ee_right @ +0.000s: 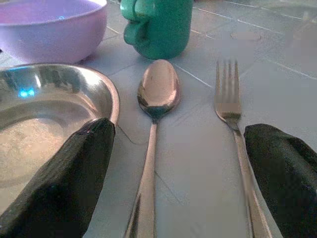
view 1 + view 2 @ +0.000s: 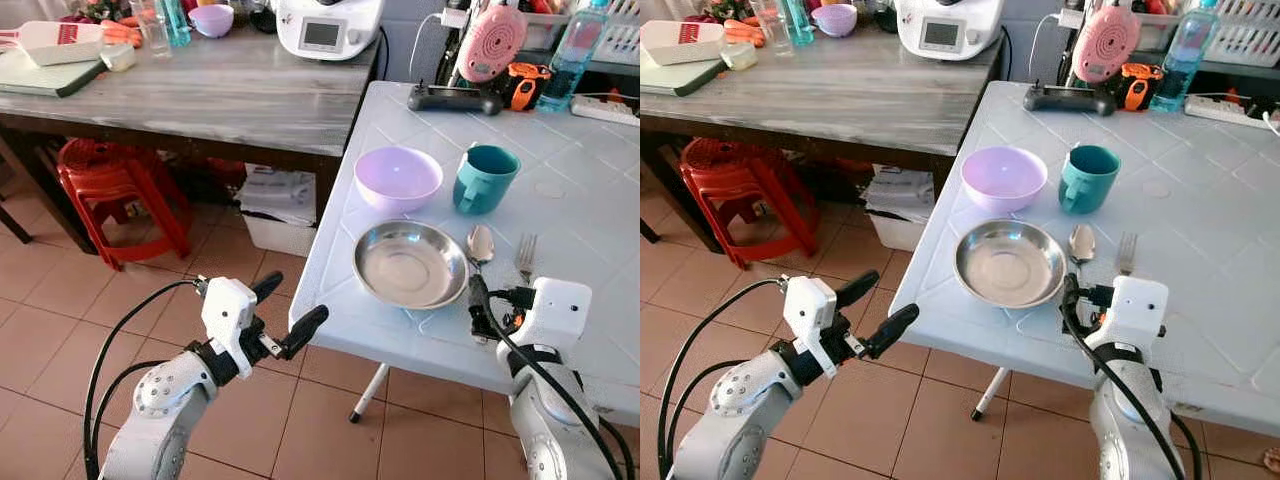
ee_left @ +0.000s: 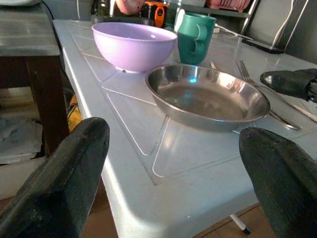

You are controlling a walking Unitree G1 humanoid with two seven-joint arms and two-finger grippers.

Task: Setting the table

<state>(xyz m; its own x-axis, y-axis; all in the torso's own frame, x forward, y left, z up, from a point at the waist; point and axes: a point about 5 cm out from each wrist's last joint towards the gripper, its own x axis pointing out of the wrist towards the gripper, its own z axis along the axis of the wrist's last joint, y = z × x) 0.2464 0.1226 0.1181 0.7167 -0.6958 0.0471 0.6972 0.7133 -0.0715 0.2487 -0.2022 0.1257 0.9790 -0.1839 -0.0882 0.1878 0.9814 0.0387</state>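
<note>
No text, label, brand or number can be read on anything here.

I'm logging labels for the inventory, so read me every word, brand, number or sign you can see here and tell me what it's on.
No text can be read in these pictures.
White kitchen appliance on the wooden table: it has a grey display, too small to read.
White box with a red patch: print blurred.
Water bottle: label unreadable.
Steel plate, purple bowl, teal mug, spoon and fork: no markings visible.

lilac bowl (image 2: 398,177), teal mug (image 2: 485,178), silver plate (image 2: 410,264).
</note>
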